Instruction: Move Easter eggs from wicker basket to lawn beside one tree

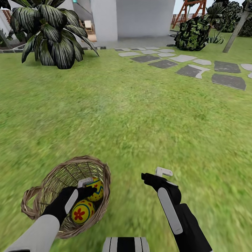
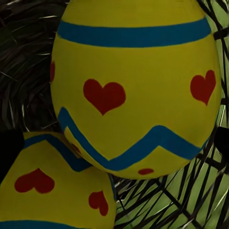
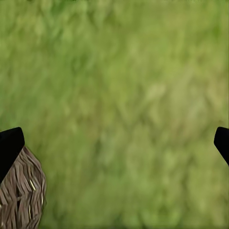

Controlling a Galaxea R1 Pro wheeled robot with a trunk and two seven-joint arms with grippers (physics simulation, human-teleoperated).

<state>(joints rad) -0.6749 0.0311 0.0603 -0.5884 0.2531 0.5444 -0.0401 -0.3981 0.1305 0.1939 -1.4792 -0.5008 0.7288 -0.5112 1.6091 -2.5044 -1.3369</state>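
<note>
The wicker basket [image 1: 56, 182] lies on the lawn [image 1: 140, 122] close in at the lower left. Two Easter eggs show inside it: one yellow egg [image 1: 96, 189] with a blue zigzag, and below it another [image 1: 82, 211] with a red flower. My left gripper [image 1: 88, 187] reaches into the basket, open, its fingers on either side of the upper egg [image 2: 136, 90]. The second egg [image 2: 52, 191] sits just beside it. My right gripper [image 1: 155, 174] hangs open and empty over grass right of the basket [image 3: 21, 195]. A leaning grey trunk [image 1: 238, 28] stands far right.
A broad-leaved palm-like plant [image 1: 52, 31] grows at the far left and a dark shrub [image 1: 196, 33] at the far right. Grey stepping stones [image 1: 196, 68] cross the grass before a white house wall [image 1: 140, 17]. Open lawn stretches ahead.
</note>
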